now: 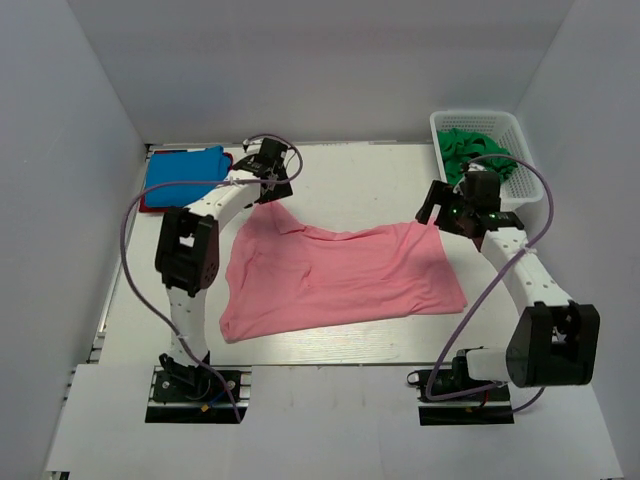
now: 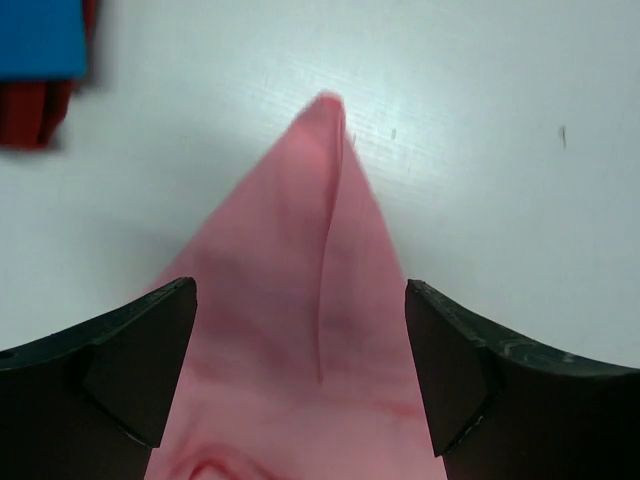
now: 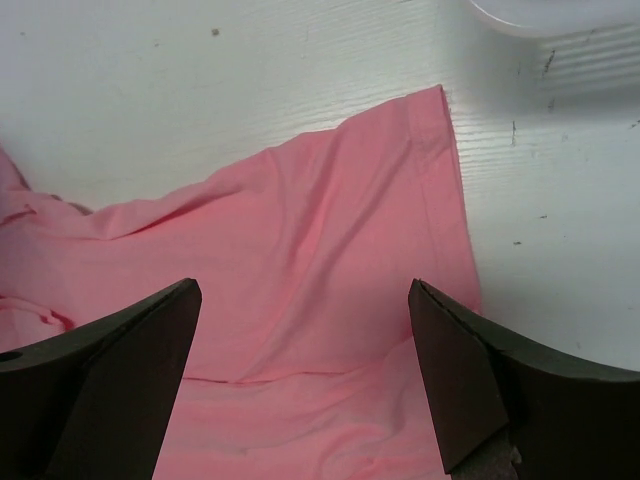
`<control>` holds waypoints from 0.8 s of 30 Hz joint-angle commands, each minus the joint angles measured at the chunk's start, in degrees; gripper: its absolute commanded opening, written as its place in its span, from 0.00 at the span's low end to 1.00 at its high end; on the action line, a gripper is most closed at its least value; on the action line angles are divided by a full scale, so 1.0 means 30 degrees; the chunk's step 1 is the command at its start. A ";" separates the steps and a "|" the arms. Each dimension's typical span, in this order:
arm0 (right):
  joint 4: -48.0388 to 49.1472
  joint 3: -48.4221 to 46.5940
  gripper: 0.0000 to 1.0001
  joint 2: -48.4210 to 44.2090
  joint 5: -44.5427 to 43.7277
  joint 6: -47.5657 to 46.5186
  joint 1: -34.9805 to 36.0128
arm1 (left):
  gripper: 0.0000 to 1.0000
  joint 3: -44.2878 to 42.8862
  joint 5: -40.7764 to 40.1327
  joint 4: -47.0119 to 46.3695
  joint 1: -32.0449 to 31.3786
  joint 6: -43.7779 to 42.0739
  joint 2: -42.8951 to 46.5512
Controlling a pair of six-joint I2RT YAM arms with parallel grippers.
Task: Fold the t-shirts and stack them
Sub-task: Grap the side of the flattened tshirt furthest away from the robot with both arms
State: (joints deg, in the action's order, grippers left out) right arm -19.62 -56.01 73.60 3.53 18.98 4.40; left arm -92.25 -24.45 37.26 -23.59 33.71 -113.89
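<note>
Left wrist: salmon t-shirt (image 2: 290, 300) apparently just below spread left fingers (image 2: 130, 370); right fingers (image 3: 470, 380) likewise.

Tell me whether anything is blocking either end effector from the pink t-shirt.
Nothing visible. The left end effector and right end effector hang open over the far corners of the pink t-shirt.

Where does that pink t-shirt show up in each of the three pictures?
Top external: the pink t-shirt lies spread across the table's middle.
Left wrist: pink t-shirt at bottom centre, narrowing to a point higher up.
Right wrist: pink t-shirt fills the lower left and centre, hemmed corner upper right.
Shared landmark: the white table beneath it.
</note>
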 commanded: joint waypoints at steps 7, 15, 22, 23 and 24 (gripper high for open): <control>-0.0170 -0.2892 0.90 0.3354 -0.2668 -0.1142 0.0992 | 0.84 -0.6456 0.3078 -0.0729 0.1447 -0.1219 -0.5365; -0.0170 -0.4150 0.90 0.5551 -0.4456 -0.0556 0.1080 | 0.54 -0.6197 0.4163 -0.1545 0.2064 -0.1219 -0.6306; 0.0094 -0.5790 0.90 0.8305 -0.4573 -0.0527 0.1489 | 0.00 -0.5989 0.4575 -0.1785 0.2240 -0.1043 -0.6481; 0.0123 -0.6228 0.90 0.8539 -0.4662 -0.0469 0.1607 | 0.00 -0.5989 0.4575 -0.1784 0.2240 -0.1043 -0.6481; -0.0051 -0.6436 0.90 0.9064 -0.4779 -0.0352 0.1840 | 0.00 -0.5989 0.4372 -0.1784 0.2240 -0.1043 -0.6307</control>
State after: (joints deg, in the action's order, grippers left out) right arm -20.45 -71.37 98.72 -8.88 17.47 8.29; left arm -109.84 -11.81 32.64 -17.23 30.50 -134.50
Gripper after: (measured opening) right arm 0.900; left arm 0.027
